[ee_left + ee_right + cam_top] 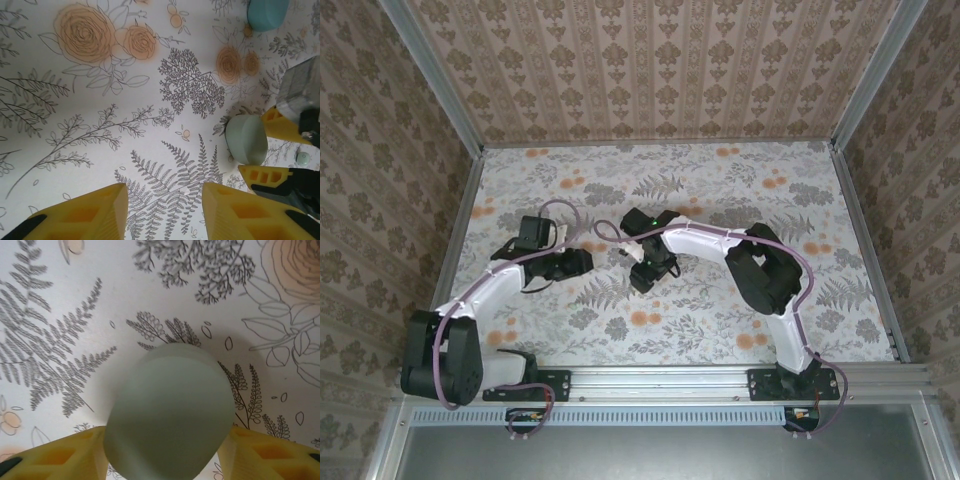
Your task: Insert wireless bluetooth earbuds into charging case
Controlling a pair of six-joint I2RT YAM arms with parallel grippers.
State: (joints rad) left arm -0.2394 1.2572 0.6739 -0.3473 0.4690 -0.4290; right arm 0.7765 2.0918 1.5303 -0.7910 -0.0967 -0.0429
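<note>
Right gripper (165, 440) closing on smooth oval pale mint-green charging case (170, 405), yellow fingertips at its flanks. Case on or just above flower-printed tablecloth (75, 315); cannot tell which. Left gripper (164, 192) near, jaws apart, empty.

Risks:
- slick curved shell may squirt from tip grip
- crowded arms may knock case askew

Right wrist view: the mint case part (170, 410) is out of focus, lower edge cut off (contact with the yellow fingers (265, 455) cannot be confirmed). Left wrist view: the teal case part (267, 12) is cropped at the top edge; a pale speck (302, 158) is too small to identify
</note>
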